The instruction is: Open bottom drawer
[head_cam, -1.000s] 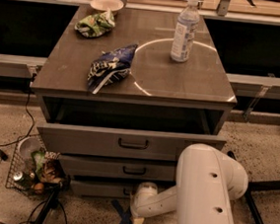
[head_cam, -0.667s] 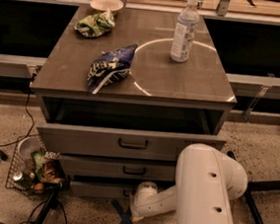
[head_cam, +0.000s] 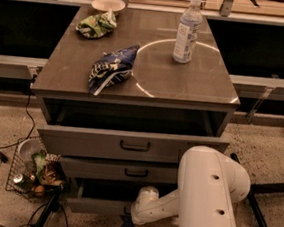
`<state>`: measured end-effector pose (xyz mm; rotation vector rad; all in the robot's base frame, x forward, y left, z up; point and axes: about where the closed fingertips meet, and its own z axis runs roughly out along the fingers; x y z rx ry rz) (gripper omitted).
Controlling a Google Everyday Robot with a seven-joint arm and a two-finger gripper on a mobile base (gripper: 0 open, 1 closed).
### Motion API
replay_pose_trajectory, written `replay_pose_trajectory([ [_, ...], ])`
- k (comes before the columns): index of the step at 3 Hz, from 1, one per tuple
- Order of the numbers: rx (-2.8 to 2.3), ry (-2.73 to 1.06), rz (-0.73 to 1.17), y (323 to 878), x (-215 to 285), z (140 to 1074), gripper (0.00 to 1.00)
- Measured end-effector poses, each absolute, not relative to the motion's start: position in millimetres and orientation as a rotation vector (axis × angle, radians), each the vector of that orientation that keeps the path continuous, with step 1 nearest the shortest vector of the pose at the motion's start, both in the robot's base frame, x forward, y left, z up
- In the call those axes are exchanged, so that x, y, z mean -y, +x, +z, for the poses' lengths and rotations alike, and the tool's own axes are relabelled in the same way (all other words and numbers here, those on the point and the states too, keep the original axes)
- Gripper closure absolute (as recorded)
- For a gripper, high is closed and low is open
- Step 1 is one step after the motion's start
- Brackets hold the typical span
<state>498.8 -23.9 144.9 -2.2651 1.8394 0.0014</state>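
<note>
The gripper (head_cam: 141,206) sat low against the bottom drawer (head_cam: 98,205), directly below the middle drawer (head_cam: 96,169). The bottom drawer's plain grey front reached leftward from it, seemingly pulled out slightly, with a dark gap above. Whether the gripper was spread or clamped could not be told

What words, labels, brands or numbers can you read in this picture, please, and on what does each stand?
No text can be read.
Clear plastic water bottle: label not legible.
Crumpled blue snack bag: print not legible.
Crumpled green snack bag: print not legible.
White robot gripper, low before the grey bottom drawer: no text visible.
</note>
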Motion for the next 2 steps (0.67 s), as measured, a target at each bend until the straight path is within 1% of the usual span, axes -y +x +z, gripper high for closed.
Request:
replay_pose_trajectory([
  [1,-1.839,-2.265,0.001,498.1,23.8,145.4,1.00],
  [2,-1.839,-2.265,0.002,498.0,23.8,145.4,1.00],
])
